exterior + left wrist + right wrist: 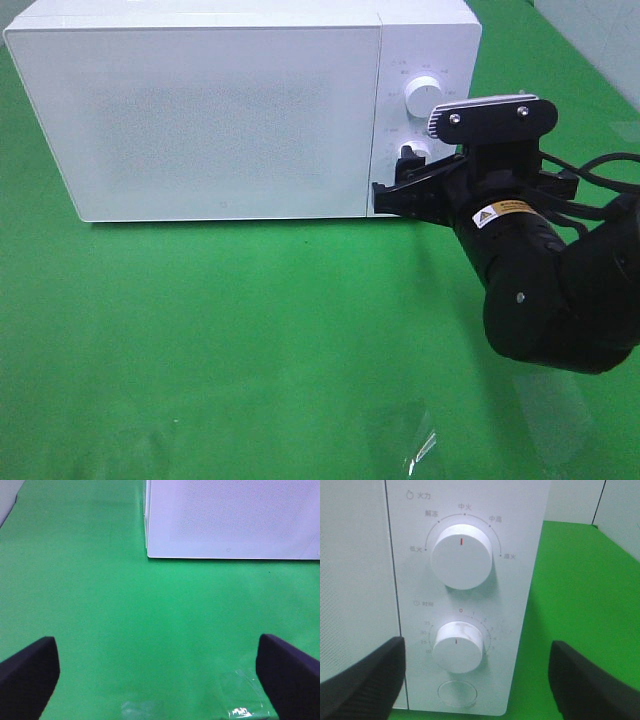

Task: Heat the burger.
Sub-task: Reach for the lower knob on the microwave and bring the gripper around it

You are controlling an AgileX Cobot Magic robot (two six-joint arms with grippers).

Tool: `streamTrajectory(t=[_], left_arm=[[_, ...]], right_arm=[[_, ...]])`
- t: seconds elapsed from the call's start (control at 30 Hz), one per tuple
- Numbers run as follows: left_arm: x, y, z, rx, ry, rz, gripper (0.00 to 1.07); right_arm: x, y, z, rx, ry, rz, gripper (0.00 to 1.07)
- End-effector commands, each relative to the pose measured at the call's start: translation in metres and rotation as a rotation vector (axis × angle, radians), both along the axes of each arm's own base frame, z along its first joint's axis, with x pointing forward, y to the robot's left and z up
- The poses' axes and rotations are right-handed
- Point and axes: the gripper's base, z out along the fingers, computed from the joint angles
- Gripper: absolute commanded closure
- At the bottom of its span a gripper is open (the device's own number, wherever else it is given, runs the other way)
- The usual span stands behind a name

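Note:
The burger is out of view; the white microwave (pixel 200 110) stands with its door shut. My right gripper (pixel 400 182) is at the microwave's control panel, open, its fingers either side of the lower timer knob (pixel 458 647) without touching it. The right wrist view shows the gripper (pixel 476 652) straddling that knob, whose red mark points at zero. The upper power knob (pixel 462 555) sits above it. My left gripper (pixel 157 665) hangs open over the green cloth with nothing between its fingers, facing the microwave's (pixel 230 520) lower front corner.
A round door button (pixel 456 692) sits below the timer knob. A crumpled bit of clear plastic film (pixel 420 445) lies on the green table (pixel 250 330) near the front edge, also visible by the left gripper as film (pixel 242 707).

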Motion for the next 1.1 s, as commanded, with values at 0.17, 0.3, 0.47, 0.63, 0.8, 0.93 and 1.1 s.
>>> streamTrajectory(t=[0.17, 0.3, 0.47, 0.63, 0.8, 0.93, 1.1], left_arm=[[-0.003, 0.000, 0.000, -0.006, -0.012, 0.003, 0.06], [-0.003, 0.000, 0.000, -0.006, -0.012, 0.003, 0.06], [-0.003, 0.000, 0.000, -0.006, -0.012, 0.003, 0.06], [-0.003, 0.000, 0.000, -0.006, -0.012, 0.003, 0.06], [-0.003, 0.000, 0.000, -0.006, -0.012, 0.003, 0.06], [-0.003, 0.000, 0.000, -0.006, -0.012, 0.003, 0.06], [-0.003, 0.000, 0.000, -0.006, -0.012, 0.003, 0.06]], right_arm=[[0.017, 0.014, -0.007, 0.006, -0.026, 0.010, 0.32], [0.024, 0.017, -0.011, 0.004, -0.024, 0.007, 0.32], [0.039, 0.017, -0.017, 0.019, -0.014, 0.005, 0.32], [0.050, 0.016, -0.021, 0.024, -0.008, -0.013, 0.32], [0.057, 0.021, -0.031, 0.023, 0.014, -0.004, 0.32], [0.058, 0.022, -0.032, 0.028, 0.013, -0.005, 0.32], [0.065, 0.015, -0.032, 0.050, 0.007, -0.020, 0.32]])
